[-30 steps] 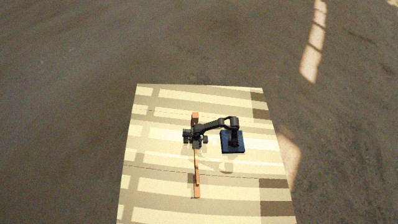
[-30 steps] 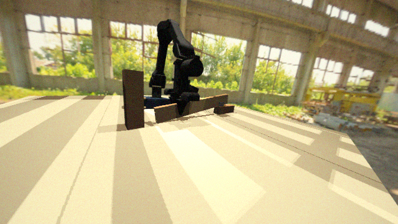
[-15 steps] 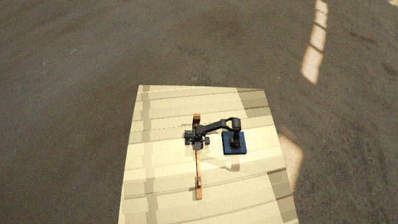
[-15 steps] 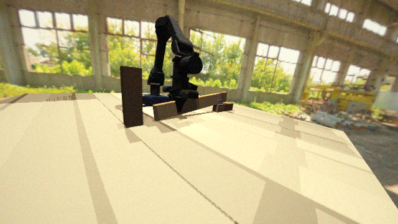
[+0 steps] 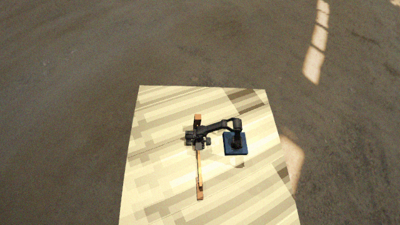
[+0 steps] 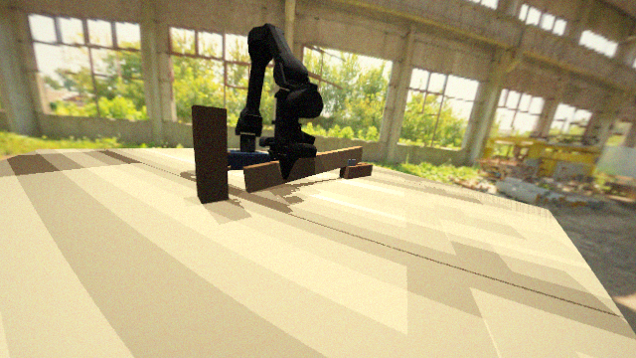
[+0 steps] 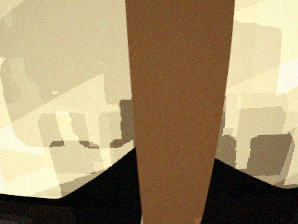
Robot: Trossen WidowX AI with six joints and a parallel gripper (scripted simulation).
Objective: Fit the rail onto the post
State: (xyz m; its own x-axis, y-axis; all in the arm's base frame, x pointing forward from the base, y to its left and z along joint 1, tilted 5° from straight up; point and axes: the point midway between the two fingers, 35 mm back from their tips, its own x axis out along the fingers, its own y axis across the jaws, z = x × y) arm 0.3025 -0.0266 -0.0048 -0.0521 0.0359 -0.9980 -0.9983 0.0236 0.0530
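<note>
The long wooden rail (image 5: 200, 169) (image 6: 338, 159) (image 7: 180, 75) slopes down from the footboard block (image 5: 200, 195) (image 6: 363, 171) to its near end, which is low at the table. A gap separates that end from the upright post (image 5: 197, 117) (image 6: 211, 154). My gripper (image 6: 286, 171) (image 7: 162, 150) points down and is shut on the rail, one finger on each side, nearer the post end than the block. In the top view the arm hides the fingers and the rail's near end. The pegs and the end holes cannot be made out. The far end lies over the block's bracket.
The arm's blue base plate (image 5: 227, 148) (image 6: 240, 159) is beside the rail, and the arm reaches across from it to the rail. The wooden table (image 5: 150, 187) (image 6: 318, 278) carries everything, with its edges well outside the post and block.
</note>
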